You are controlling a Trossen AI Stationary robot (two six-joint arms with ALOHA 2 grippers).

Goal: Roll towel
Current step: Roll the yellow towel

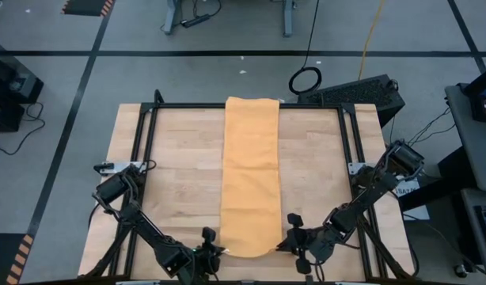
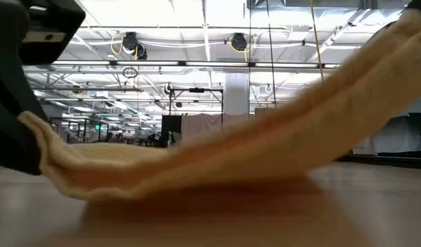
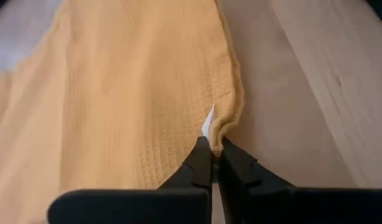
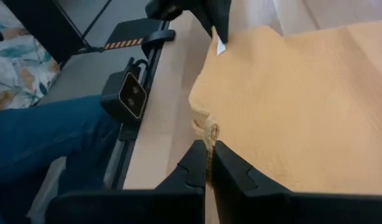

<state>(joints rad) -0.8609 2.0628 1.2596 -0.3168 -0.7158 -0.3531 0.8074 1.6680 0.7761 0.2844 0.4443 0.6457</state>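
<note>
The mustard-yellow towel (image 1: pixel 249 174) lies folded into a long strip down the middle of the wooden table, its far end at the table's far edge and its near end by the grippers. My left gripper (image 1: pixel 219 251) is shut on the near left corner. My right gripper (image 1: pixel 281 246) is shut on the near right corner. A small white tag (image 3: pixel 208 124) shows at the left corner. In the low view the towel's near end (image 2: pixel 197 171) sags onto the table between the two raised corners. My left gripper pinches the towel's near left corner (image 3: pixel 217 138) between its two fingertips, by the white tag, coming at a downward slant from the table's left. The corner is bunched and raised a little. My right gripper pinches the near right corner (image 4: pixel 209 134) between its fingertips, coming from the table's right. That corner is raised higher.
A black metal frame (image 1: pixel 148 119) rims the table top. A camera unit (image 4: pixel 130 94) sits at the table's near edge. A person's blue-clad leg (image 4: pixel 48 134) shows beyond the near edge. Bare wood lies left and right of the towel.
</note>
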